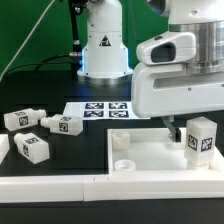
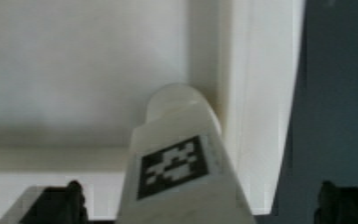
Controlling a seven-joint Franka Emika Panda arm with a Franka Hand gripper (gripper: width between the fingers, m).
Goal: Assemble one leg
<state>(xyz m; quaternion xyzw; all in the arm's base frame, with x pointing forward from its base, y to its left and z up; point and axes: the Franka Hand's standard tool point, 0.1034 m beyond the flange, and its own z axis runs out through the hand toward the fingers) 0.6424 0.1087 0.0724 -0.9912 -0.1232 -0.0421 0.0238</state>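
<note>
A white leg (image 1: pixel 200 138) with a black-and-white tag stands upright in the corner of the large white tray-like part (image 1: pixel 150 158) at the exterior view's right. My gripper (image 1: pixel 192 132) is lowered over it, with one dark finger (image 1: pixel 172 133) showing beside the leg. In the wrist view the leg (image 2: pixel 185 160) runs between my fingers (image 2: pixel 60 205), with a gap on each side, so my gripper (image 2: pixel 202 212) is open and straddles it without touching. The leg's rounded end is beside the tray-like part's raised rim (image 2: pixel 261 80).
Three more white tagged legs lie on the black table at the exterior view's left (image 1: pixel 18 118), (image 1: pixel 62 124), (image 1: pixel 33 147). The marker board (image 1: pixel 105 110) lies behind the tray-like part. The robot base (image 1: pixel 103 45) stands at the back. A white border strip (image 1: pixel 60 186) runs along the front.
</note>
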